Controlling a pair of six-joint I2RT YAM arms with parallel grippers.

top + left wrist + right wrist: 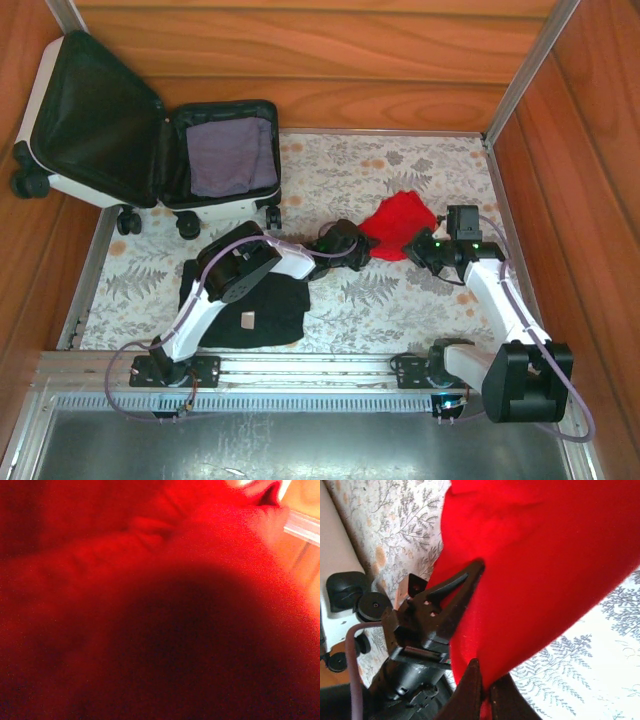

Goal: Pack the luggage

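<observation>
One luggage (75,188), desk's far-left corner: probably stiff-shelled and free-rolling; take its lid rim. Your right fingers (472,690) pinch soft red cloth (545,555); left fingers (457,587) are half-hidden against it, grip unclear.

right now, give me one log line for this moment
left claw closing on red cloth | right claw shut on red cloth | luggage open, grey towel inside | black garment on table

Table (400,300): flat, covered with a fern-print cloth. Items on it: open white luggage (85,188) far left; black garment (285,310) near left; bunched red cloth (395,225) centre, surface contact unclear.
</observation>
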